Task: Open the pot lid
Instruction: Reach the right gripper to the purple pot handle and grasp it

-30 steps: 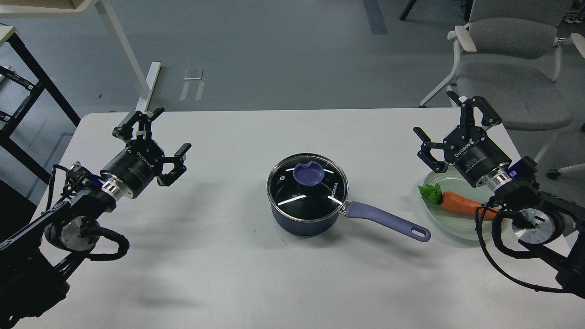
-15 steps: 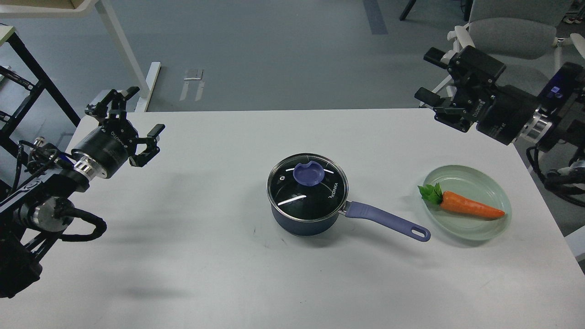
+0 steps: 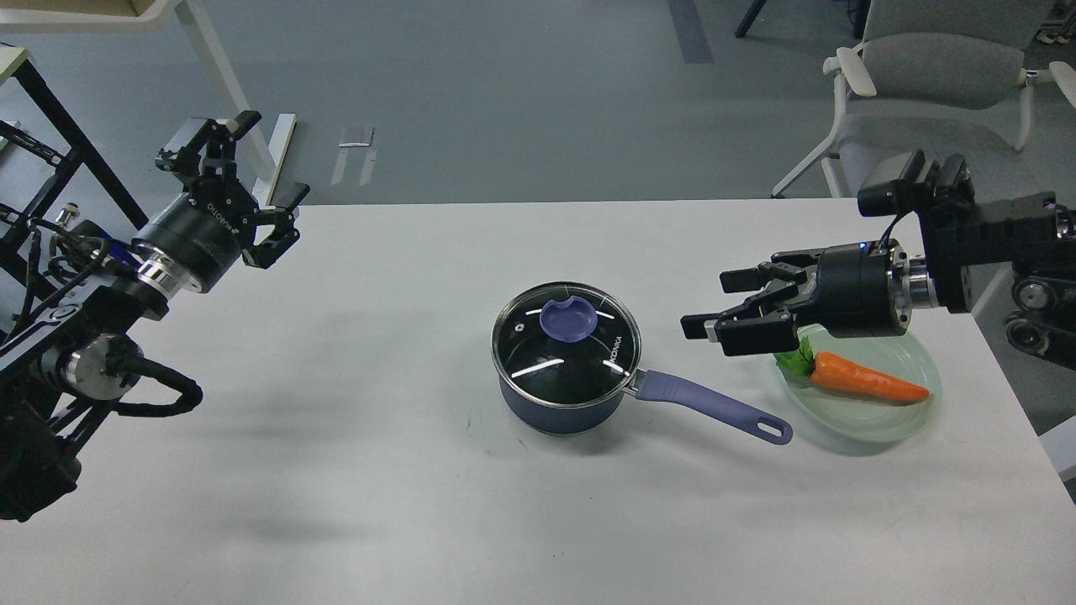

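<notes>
A dark blue pot (image 3: 561, 402) stands in the middle of the white table, its purple handle (image 3: 713, 407) pointing right and toward me. Its glass lid (image 3: 565, 343) sits closed on it, with a purple knob (image 3: 569, 318) on top. My right gripper (image 3: 713, 302) is open, pointing left, above the table to the right of the pot and apart from it. My left gripper (image 3: 252, 160) is open and empty, raised over the table's far left corner, far from the pot.
A pale green plate (image 3: 874, 416) holding a toy carrot (image 3: 862, 377) lies on the table right of the pot, just under my right gripper's body. A grey office chair (image 3: 941, 126) stands beyond the table's far right corner. A black rack (image 3: 34, 160) stands at the left.
My right arm has swung down and left from the far right corner to beside the pot, its gripper now pointing at it. My left gripper has risen clearly. The pot and lid have not moved.
</notes>
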`<state>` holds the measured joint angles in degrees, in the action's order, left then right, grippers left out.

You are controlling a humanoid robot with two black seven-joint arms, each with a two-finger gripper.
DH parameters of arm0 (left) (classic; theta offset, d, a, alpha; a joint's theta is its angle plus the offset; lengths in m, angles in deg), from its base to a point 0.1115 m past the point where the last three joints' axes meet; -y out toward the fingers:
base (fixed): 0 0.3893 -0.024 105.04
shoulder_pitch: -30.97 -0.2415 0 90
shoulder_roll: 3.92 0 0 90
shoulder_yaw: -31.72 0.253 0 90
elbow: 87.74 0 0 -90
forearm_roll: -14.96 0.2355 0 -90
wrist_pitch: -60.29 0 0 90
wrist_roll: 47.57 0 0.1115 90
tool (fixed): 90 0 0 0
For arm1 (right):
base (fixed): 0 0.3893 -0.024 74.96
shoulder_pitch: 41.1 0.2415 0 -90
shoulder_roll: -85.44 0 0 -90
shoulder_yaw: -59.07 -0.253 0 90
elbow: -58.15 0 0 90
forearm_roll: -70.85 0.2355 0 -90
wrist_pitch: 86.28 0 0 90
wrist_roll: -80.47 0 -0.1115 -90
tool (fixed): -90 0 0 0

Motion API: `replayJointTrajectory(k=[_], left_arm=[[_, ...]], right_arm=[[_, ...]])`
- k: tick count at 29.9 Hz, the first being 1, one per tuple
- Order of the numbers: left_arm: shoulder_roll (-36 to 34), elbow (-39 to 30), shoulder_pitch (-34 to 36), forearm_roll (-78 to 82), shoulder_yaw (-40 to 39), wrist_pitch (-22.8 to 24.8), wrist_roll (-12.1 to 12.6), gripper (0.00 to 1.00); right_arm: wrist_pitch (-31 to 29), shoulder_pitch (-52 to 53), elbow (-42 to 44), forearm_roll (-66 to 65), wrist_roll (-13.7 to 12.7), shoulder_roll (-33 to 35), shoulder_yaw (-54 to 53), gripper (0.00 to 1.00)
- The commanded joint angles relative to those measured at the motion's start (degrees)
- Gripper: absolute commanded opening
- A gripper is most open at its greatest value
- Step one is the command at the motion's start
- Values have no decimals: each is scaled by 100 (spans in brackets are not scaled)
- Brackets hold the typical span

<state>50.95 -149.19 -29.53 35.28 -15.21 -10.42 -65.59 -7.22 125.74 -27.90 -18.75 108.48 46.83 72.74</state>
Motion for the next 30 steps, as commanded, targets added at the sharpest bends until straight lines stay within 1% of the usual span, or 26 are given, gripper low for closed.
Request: replayJointTrajectory(k=[1, 5, 10, 14, 16, 20, 22, 28, 30], left_arm=[[-2, -103, 3, 7, 0, -56, 0, 99], [-2, -270, -6, -2, 0, -258, 0, 99], [-2, -402, -6, -2, 0, -294, 0, 99], [-2, -464, -6, -2, 0, -364, 8, 99], [7, -507, -6, -2, 0, -408, 8, 99], [7, -648, -24, -2, 0, -496, 8, 99], [7, -666, -24, 7, 0, -513, 8, 99], [16, -666, -15, 33, 9, -522, 26, 99], [24, -666, -15, 86, 9, -522, 26, 99]], right_arm=[[75, 23, -61, -619, -1, 29, 242, 100], [75, 23, -70, -769, -1, 20, 409, 98], [75, -91, -61, -928, -1, -173, 462, 96], [75, -126, -9, -936, -1, -296, 619, 91], [75, -135, 18, -998, -1, -375, 690, 85], [84, -249, 237, -1059, -1, -481, 734, 79], [93, -319, 299, -1112, -1, -516, 743, 77], [145, -399, 334, -1165, -1, -551, 743, 69], [163, -399, 378, -1235, -1, -560, 743, 64]])
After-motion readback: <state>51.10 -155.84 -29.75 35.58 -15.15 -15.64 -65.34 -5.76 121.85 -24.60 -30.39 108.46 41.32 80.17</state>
